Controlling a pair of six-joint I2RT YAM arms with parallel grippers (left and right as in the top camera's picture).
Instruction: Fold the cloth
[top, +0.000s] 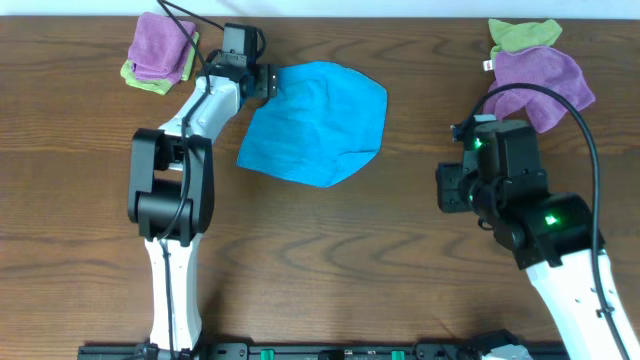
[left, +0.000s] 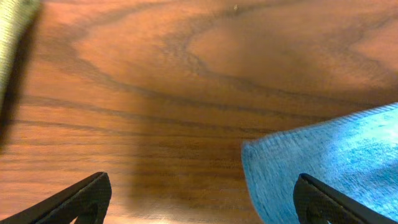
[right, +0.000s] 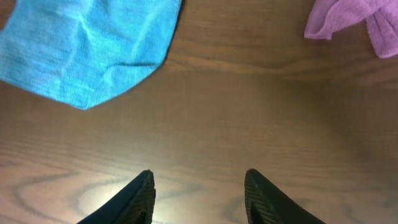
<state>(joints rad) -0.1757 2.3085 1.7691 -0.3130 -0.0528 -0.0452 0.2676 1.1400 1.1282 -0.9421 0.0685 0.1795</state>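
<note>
Open tabletop (top: 330, 250) across the near middle, blue cloth (top: 318, 122) beyond, left pile (top: 160, 52) and right pile (top: 535, 65) at 2 far corners.

The overhead view looks straight down on the whole table (top: 400, 230); the left wrist view skims low and close over it; the right wrist view sits higher, looking down; all three share the blue cloth (top: 315, 120).

Cloth (top: 315, 122) on table (top: 400, 250), left pile (top: 160, 52) and right pile (top: 535, 65) behind
</note>
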